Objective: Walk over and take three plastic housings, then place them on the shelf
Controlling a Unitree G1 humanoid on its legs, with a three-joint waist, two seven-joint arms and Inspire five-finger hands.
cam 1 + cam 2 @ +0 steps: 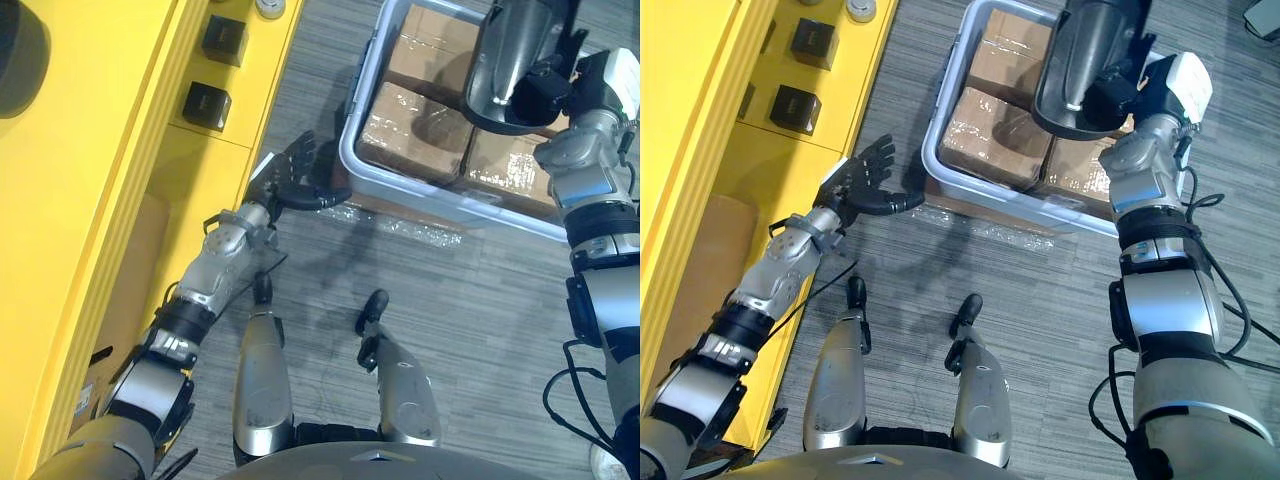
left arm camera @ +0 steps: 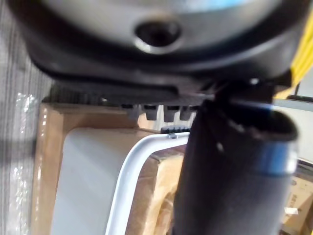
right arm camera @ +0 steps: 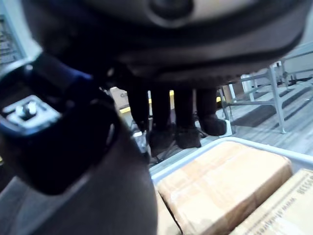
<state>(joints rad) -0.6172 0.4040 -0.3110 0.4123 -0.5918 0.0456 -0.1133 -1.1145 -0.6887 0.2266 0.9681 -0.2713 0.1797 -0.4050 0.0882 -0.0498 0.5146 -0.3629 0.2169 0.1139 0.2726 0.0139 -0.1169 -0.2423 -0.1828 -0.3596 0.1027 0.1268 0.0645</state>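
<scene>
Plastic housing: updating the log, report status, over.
Left hand open beside grey plastic bin. Right hand shut on dark grey plastic housing, above bin. Small black boxes occupy yellow shelf.

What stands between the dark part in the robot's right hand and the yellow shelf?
The left part of the grey bin does. The right hand grips the plastic housing above the grey bin of cardboard boxes; the yellow shelf lies to the robot's left. Between them is also floor and the open left hand, by the shelf's edge.
</scene>
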